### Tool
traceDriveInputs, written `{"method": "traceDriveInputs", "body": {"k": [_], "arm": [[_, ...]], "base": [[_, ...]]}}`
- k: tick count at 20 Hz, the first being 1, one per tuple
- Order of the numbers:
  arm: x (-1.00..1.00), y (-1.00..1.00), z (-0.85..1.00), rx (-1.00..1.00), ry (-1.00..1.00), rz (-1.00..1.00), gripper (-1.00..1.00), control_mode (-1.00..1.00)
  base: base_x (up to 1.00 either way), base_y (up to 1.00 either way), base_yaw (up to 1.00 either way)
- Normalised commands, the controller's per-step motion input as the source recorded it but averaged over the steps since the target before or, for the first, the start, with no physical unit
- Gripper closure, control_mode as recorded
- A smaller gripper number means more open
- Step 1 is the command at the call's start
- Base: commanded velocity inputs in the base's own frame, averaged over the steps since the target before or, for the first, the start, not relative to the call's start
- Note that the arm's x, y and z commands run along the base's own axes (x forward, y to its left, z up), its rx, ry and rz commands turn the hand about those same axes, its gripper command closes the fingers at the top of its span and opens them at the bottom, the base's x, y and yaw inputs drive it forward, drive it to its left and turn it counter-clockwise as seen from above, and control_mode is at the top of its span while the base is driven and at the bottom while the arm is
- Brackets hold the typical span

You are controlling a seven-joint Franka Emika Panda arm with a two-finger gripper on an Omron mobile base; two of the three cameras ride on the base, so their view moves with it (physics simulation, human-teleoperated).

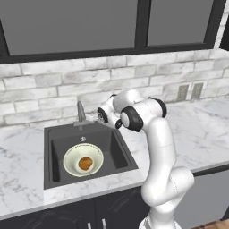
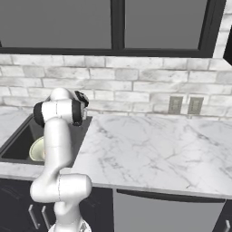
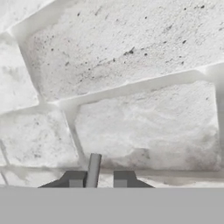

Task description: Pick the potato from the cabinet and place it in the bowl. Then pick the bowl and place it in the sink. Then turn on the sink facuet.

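Gripper [image 3: 97, 178]: fingers apart, with a slim grey rod [image 3: 92, 170] rising between the two tips. I judge the rod to be a lever on the sink facuet, about to be pinched; contact itself cannot be confirmed.

Hand view: the camera faces the backsplash [image 3: 131, 65] at close range. Pale rough bricks, pitted surface, lighter mortar lines running askew because the hand is rolled. The rod is smooth, matte grey, straight-sided.

Left base view: the arm reaches to the back edge of the sink [image 1: 114, 150], a square black basin set in white veined marble counter [image 1: 197, 129]. The sink facuet [image 1: 81, 112], a slim grey spout on a flat base plate, stands just left of the wrist. The bowl [image 1: 71, 154], shallow, pale cream-green with a flared rim, sits on the basin floor; the potato [image 1: 85, 163], a rounded orange-brown lump, lies inside it. Placement steps look done; turning on the water is what remains.

Right base view: the arm's elbow hides most of the basin; a sliver of the bowl's rim [image 2: 37, 148] shows at its left. Two outlet plates [image 2: 174, 104] sit on the brick wall.

Risks: the rod is thin and smooth, so parted tips could slide off it when the wrist turns. The hand is near the wall; a wide swing could strike the brick.
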Motion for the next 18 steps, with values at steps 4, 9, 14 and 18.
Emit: {"method": "traceDriveInputs", "body": {"k": [4,9,14,18], "arm": [[-0.38,-0.89,-0.37,0.04,0.0,0.0,1.0,-1.0],[-0.37,-0.88,-0.42,0.03,0.02,0.0,1.0,-1.0],[-0.32,-0.93,-0.48,0.03,0.06,0.0,1.0,-1.0],[-0.17,-0.69,-0.46,0.0,0.08,0.0,1.0,-1.0]], "base": [[0.0,0.0,0.0],[0.0,0.0,0.0],[0.0,0.0,0.0],[0.0,0.0,0.0]]}}
